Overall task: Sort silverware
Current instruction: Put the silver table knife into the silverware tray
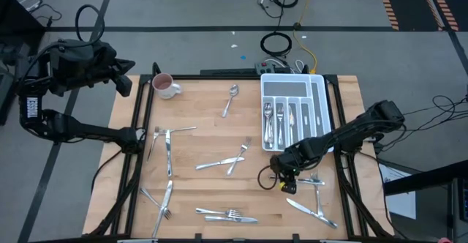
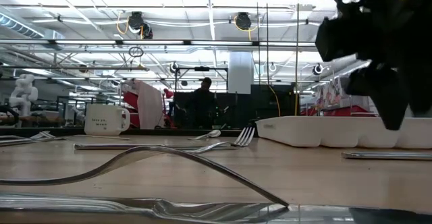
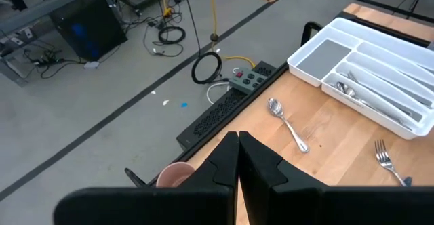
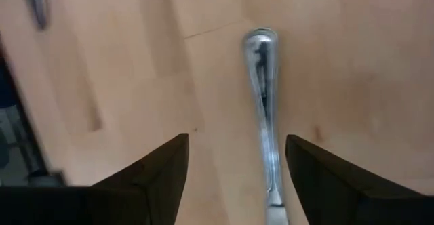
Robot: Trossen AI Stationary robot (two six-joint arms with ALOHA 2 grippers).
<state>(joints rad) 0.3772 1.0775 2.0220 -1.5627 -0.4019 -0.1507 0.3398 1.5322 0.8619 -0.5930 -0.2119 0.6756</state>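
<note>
Shiny silver silverware [image 1: 219,162] scattered mid-frame, pale wood-grain table [image 1: 205,129], white cutlery tray [image 1: 319,104] upper right, white mug [image 1: 164,86] with pink inside upper left, dark arms, grey floor, yellow cable [image 1: 306,53] top centre

My right claw [image 4: 234,177] straddles one handle [image 4: 264,110] with bare bench [image 4: 122,62] either side (another handle further left).

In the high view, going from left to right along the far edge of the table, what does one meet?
Mug → lone spoon → white cutlery tray.
</note>
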